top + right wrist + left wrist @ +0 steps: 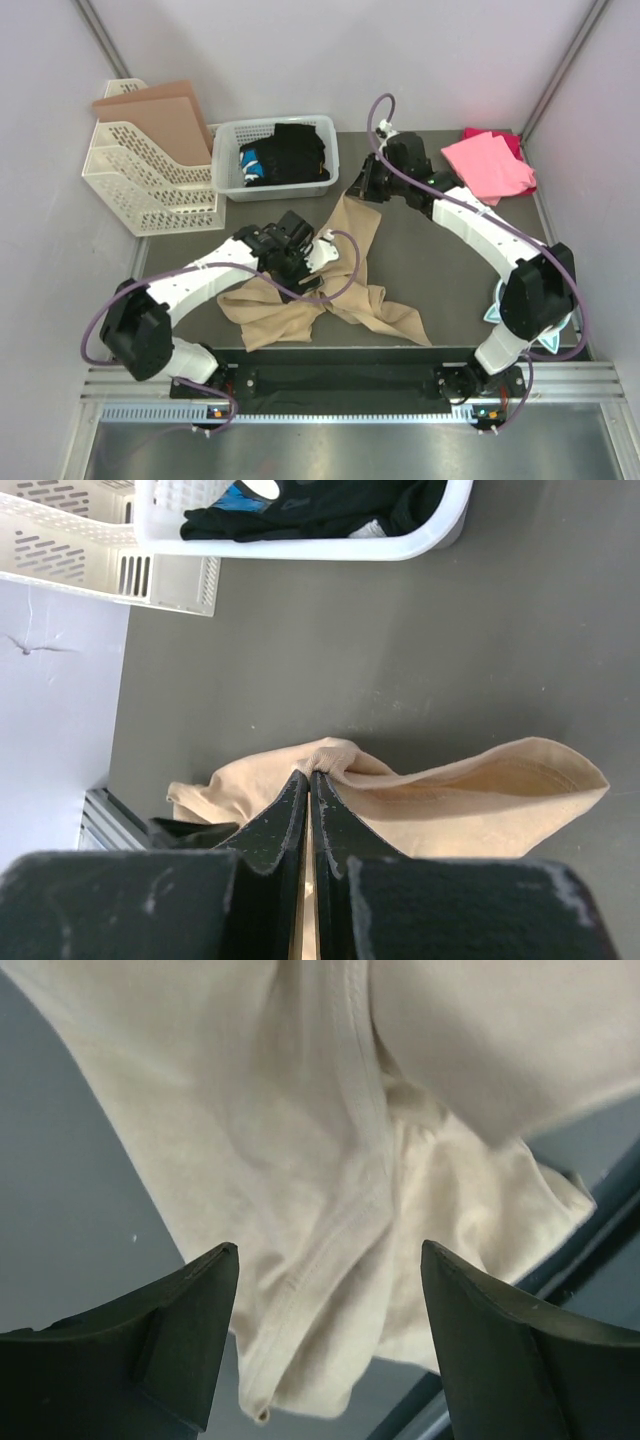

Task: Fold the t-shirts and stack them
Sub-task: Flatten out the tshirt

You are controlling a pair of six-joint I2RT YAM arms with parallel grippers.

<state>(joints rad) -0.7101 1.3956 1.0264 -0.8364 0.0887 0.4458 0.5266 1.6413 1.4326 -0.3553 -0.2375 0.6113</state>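
The tan t-shirt (340, 285) lies crumpled on the dark mat, stretched from the near left toward the back middle. My right gripper (362, 190) is shut on its far end (345, 760), pinching a ribbed edge well above the mat. My left gripper (312, 262) is open over the shirt's middle, and a seamed fold (330, 1250) hangs between its spread fingers without touching them. The bright pink t-shirt (487, 165) lies folded on a darker magenta one (508, 138) at the back right corner.
A white basket (228, 152) holding dark clothes stands at the back middle and also shows in the right wrist view (330, 548). A white file rack (140, 175) with a brown cardboard sheet (160, 115) stands at the back left. A metal rail (330, 375) runs along the near edge.
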